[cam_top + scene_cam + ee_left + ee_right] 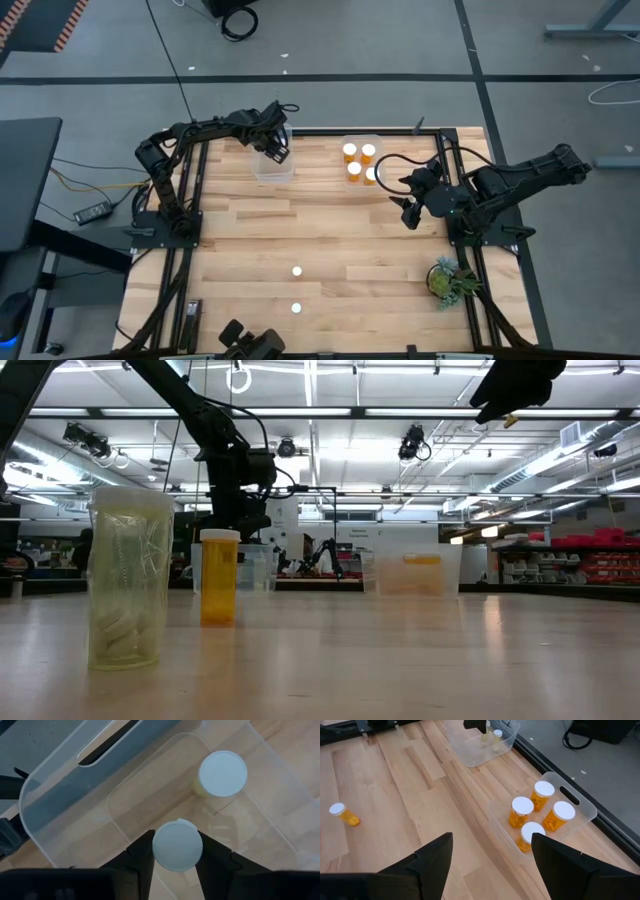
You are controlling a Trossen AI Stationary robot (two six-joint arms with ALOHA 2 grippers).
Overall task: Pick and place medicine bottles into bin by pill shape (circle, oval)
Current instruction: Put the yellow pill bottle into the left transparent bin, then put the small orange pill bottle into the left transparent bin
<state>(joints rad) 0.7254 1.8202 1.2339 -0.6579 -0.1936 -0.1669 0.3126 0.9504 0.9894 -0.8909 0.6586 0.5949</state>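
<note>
My left gripper (277,150) hangs over the clear left bin (272,167) at the table's far side, shut on a white-capped medicine bottle (176,845). Another white-capped bottle (222,773) stands on its base inside that bin. The clear right bin (347,142) holds several amber bottles (522,812) standing upright. Two more bottles (296,271) (296,308) stand on their bases on the near middle of the table. My right gripper (408,215) is open and empty, in the air to the near right of the right bin. My left gripper pinches the bottle between its two fingers (145,851), at the sides of its white cap (176,862) or just below it. The fingers come from above, pointing down. The bottle is upright, cap up, over the bin's floor; whether its base touches the floor, I cannot tell.
A small green potted plant (450,280) stands at the table's near right. Black frame rails (190,200) run along the table's left and right edges. In the low view a pale bottle (125,575) stands close to the camera, with an orange one (220,577) behind it.
</note>
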